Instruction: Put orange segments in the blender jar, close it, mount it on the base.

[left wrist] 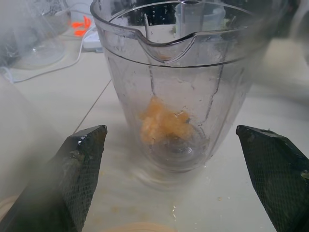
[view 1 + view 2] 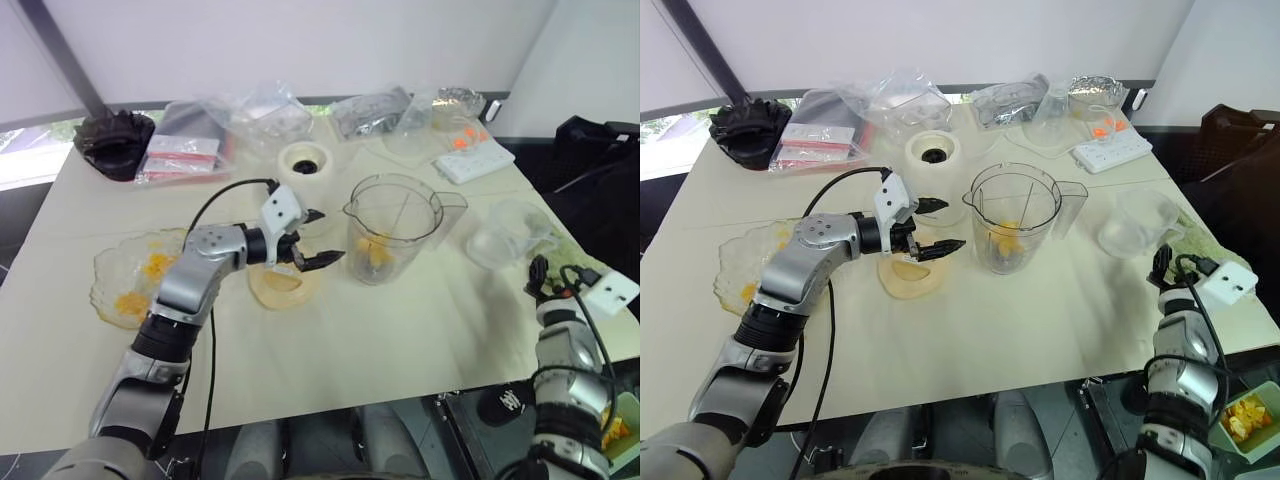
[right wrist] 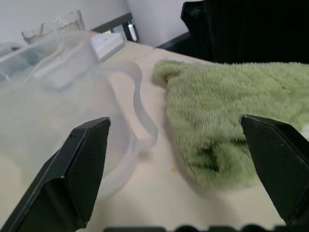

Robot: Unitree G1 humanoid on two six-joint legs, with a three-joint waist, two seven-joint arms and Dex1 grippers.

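The blender jar [image 2: 392, 226] stands upright mid-worktop [image 2: 400, 330] with orange segments [image 1: 164, 124] at its bottom. The left tool [image 2: 312, 240] hangs just left of the jar, fingers spread, above a flat cream lid [image 2: 283, 285]. The base [image 2: 306, 160] sits farther back. The right tool [image 3: 178, 174] is spread at the right edge, beside a frosted jug [image 2: 510, 232] and a green cloth [image 3: 231, 121].

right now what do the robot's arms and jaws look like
Both arms are silver-grey metal segments with black joints. The left gripper has two black jaws, a white wrist block and a black cable looping along the arm. The right gripper matches, with a white box and black cables.
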